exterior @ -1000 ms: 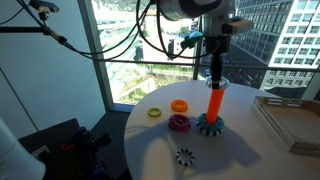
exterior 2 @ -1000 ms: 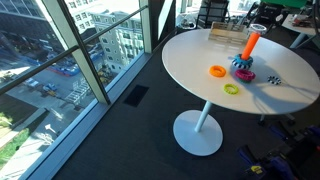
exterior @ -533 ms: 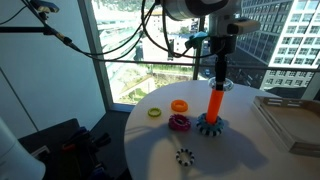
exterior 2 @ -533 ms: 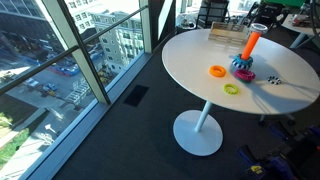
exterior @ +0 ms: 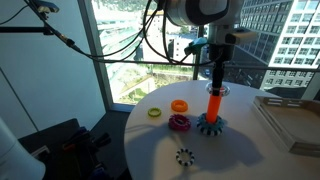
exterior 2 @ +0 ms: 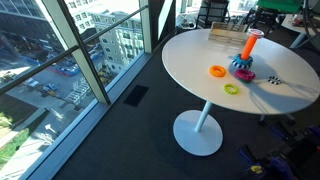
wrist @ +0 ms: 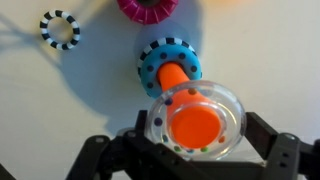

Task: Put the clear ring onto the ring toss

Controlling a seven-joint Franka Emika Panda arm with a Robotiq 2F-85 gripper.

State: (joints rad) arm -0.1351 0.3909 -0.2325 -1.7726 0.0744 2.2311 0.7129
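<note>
Clear ring [wrist: 230, 122] pinched flat between the widely spaced fingers of the gripper [wrist: 197, 143], now a touch lower than a moment ago, with its hole around the tip of the ring toss [wrist: 172, 72]. Threading begun, then, with only a further drop and a release left, by the look of it. Hole axis vertical, in line with the orange peg's long axis, pointing straight up from the teal base, well in from the edge of the round tabletop [exterior: 150, 140].

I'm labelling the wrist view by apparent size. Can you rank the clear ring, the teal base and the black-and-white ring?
1. clear ring, though it is nearest the camera, which makes it look bigger
2. teal base
3. black-and-white ring
</note>
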